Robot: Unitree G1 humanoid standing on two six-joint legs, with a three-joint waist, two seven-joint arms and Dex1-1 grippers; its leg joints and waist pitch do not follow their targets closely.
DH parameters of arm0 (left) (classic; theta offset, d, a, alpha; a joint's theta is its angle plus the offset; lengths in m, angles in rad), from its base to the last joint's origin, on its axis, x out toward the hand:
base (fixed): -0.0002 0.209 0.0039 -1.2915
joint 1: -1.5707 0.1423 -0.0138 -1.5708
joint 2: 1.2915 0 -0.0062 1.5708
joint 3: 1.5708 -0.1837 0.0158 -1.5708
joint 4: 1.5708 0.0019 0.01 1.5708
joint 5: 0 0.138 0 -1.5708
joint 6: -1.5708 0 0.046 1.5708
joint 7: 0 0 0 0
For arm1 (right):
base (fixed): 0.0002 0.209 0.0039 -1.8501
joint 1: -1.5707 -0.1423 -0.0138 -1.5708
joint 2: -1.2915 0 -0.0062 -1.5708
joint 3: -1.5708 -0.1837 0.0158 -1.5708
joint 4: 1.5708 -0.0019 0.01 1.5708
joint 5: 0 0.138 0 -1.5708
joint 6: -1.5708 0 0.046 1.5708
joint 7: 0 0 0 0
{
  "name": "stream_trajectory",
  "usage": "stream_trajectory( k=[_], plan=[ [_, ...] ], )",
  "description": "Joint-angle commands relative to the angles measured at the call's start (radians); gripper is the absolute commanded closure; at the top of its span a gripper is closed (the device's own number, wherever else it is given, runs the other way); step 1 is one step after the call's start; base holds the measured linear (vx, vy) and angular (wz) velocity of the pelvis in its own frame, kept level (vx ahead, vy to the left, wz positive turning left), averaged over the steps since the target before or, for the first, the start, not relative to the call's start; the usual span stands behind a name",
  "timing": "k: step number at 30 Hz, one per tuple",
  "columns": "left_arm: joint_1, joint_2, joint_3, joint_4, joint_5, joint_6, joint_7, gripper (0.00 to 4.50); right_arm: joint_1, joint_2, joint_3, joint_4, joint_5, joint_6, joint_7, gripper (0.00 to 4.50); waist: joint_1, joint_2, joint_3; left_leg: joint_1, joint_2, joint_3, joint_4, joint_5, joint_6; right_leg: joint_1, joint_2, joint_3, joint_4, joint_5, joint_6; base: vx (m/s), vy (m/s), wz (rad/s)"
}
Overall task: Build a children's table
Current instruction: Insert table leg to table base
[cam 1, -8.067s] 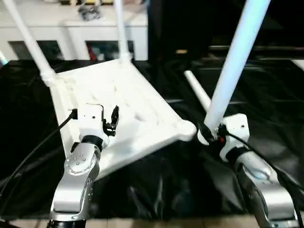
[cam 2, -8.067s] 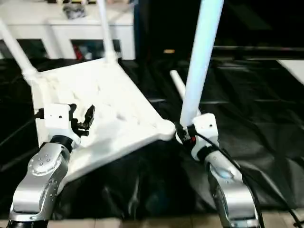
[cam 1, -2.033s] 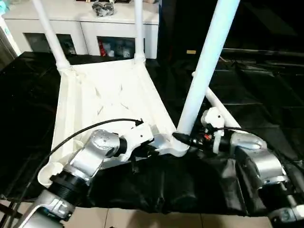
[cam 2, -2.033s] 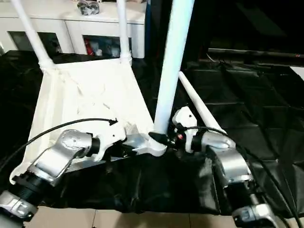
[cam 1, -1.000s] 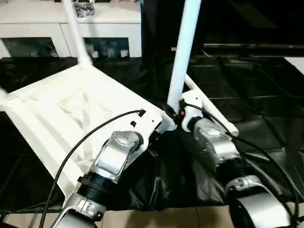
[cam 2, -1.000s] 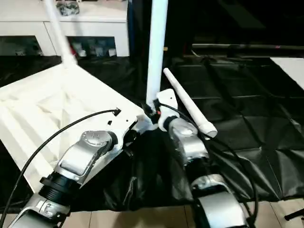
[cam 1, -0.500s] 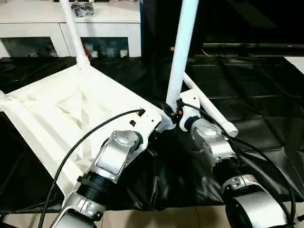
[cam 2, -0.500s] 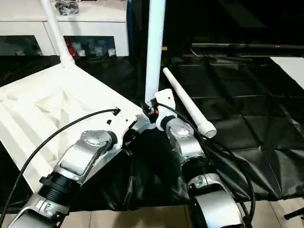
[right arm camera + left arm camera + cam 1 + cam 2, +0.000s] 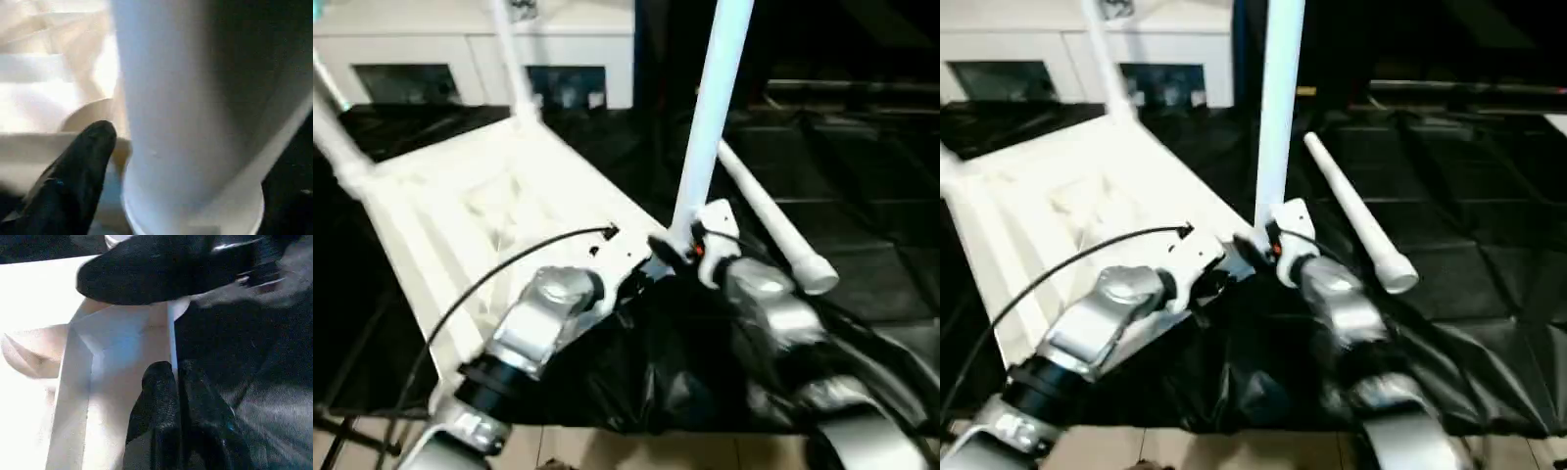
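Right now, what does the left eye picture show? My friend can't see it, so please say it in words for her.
The right gripper holds an upright white leg at the near corner of the upside-down white tabletop, while the left gripper grips the tabletop's edge beside it. Two more legs stand in the far corners, and a fourth leg lies on the black-covered work table.

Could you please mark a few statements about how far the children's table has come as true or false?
1. The tabletop lies with its ribbed underside up. True.
2. All four legs are fitted. False: one loose leg lies on the black cover.
3. The right hand is at the base of an upright leg. True.
4. The left hand grips a leg. False: it is closed on the tabletop's edge.
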Motion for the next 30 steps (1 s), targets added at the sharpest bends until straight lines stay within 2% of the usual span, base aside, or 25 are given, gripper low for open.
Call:
stream_trajectory(
  k=[1, 5, 6, 7, 8, 10, 15, 20, 22, 24, 25, 30],
  plan=[
    [-0.018, 0.001, -0.019, -0.028, -0.019, -0.065, -0.045, 4.50, 0.023, -0.029, 0.034, -0.095, -0.001, 0.025, 0.068, 0.60, 0.000, -0.003, -0.064, 0.025, 0.020, 0.004, -0.064, -0.096, 0.069, 0.051, -0.020, 0.012, -0.055, 0.098, -0.242, 0.000, 0.000, 0.00],
    [-0.025, 0.027, -0.021, 0.000, -0.033, -0.110, -0.105, 4.50, 0.081, -0.116, 0.064, -0.238, 0.016, 0.051, 0.184, 0.60, 0.004, -0.005, -0.065, 0.021, 0.020, 0.003, -0.063, -0.096, 0.070, 0.054, -0.021, 0.012, -0.053, 0.106, -0.232, 0.000, 0.000, 0.00],
    [-0.027, 0.046, -0.033, 0.007, -0.041, -0.146, -0.148, 4.50, 0.105, -0.154, 0.071, -0.297, 0.028, 0.079, 0.237, 0.60, 0.005, -0.004, -0.063, 0.022, 0.019, 0.003, -0.064, -0.108, 0.070, 0.053, -0.021, 0.013, -0.057, 0.086, -0.232, 0.000, 0.000, 0.00],
    [-0.027, 0.046, -0.033, 0.007, -0.041, -0.146, -0.148, 4.50, 0.105, -0.154, 0.071, -0.297, 0.028, 0.079, 0.237, 0.60, 0.007, -0.004, -0.064, 0.024, 0.021, 0.002, -0.065, -0.118, 0.067, 0.053, -0.022, 0.013, -0.056, 0.072, -0.229, 0.000, 0.000, 0.00],
    [-0.030, 0.070, -0.048, 0.010, -0.052, -0.168, -0.206, 4.50, 0.132, -0.204, 0.087, -0.355, 0.040, 0.111, 0.303, 0.60, 0.004, -0.002, -0.063, 0.023, 0.020, 0.002, -0.065, -0.121, 0.065, 0.053, -0.021, 0.013, -0.055, 0.067, -0.232, 0.000, 0.000, 0.00],
    [-0.033, 0.088, -0.059, 0.009, -0.067, -0.186, -0.260, 4.50, 0.145, -0.235, 0.096, -0.384, 0.047, 0.149, 0.337, 0.60, 0.008, -0.002, -0.063, 0.027, 0.022, 0.002, -0.064, -0.125, 0.067, 0.051, -0.021, 0.014, -0.056, 0.067, -0.236, 0.000, 0.000, 0.00],
    [-0.039, 0.116, -0.075, 0.010, -0.079, -0.216, -0.339, 4.50, 0.160, -0.263, 0.101, -0.421, 0.048, 0.195, 0.356, 0.60, 0.008, -0.002, -0.063, 0.026, 0.023, 0.003, -0.065, -0.132, 0.055, 0.050, -0.023, 0.014, -0.055, 0.043, -0.248, 0.000, 0.000, 0.00],
    [-0.047, 0.137, -0.085, 0.024, -0.079, -0.240, -0.384, 4.50, 0.178, -0.284, 0.115, -0.461, 0.057, 0.235, 0.395, 0.60, 0.006, -0.002, -0.064, 0.024, 0.021, 0.002, -0.064, -0.120, 0.056, 0.052, -0.023, 0.013, -0.053, 0.063, -0.250, 0.000, 0.000, 0.00],
    [-0.046, 0.145, -0.088, 0.025, -0.083, -0.245, -0.395, 4.50, 0.184, -0.294, 0.124, -0.478, 0.065, 0.251, 0.412, 0.86, 0.004, -0.003, -0.064, 0.024, 0.021, 0.002, -0.063, -0.124, 0.056, 0.053, -0.024, 0.013, -0.053, 0.055, -0.251, 0.000, 0.000, 0.00],
    [-0.046, 0.145, -0.088, 0.026, -0.083, -0.246, -0.396, 4.50, 0.184, -0.295, 0.125, -0.480, 0.065, 0.252, 0.414, 0.86, 0.005, -0.003, -0.066, 0.025, 0.022, 0.002, -0.062, -0.113, 0.059, 0.053, -0.025, 0.014, -0.051, 0.065, -0.254, 0.000, 0.000, 0.00],
    [-0.046, 0.147, -0.087, 0.028, -0.081, -0.249, -0.400, 4.50, 0.187, -0.299, 0.129, -0.485, 0.064, 0.257, 0.421, 1.05, 0.005, -0.002, -0.067, 0.025, 0.021, 0.002, -0.060, -0.106, 0.060, 0.054, -0.024, 0.013, -0.050, 0.075, -0.258, 0.000, 0.000, 0.00],
    [-0.050, 0.150, -0.087, 0.042, -0.076, -0.262, -0.414, 4.50, 0.186, -0.301, 0.133, -0.480, 0.053, 0.264, 0.419, 1.43, 0.006, -0.002, -0.068, 0.026, 0.020, 0.003, -0.058, -0.097, 0.066, 0.054, -0.023, 0.013, -0.047, 0.101, -0.267, 0.000, 0.000, 0.00]
  ],
)
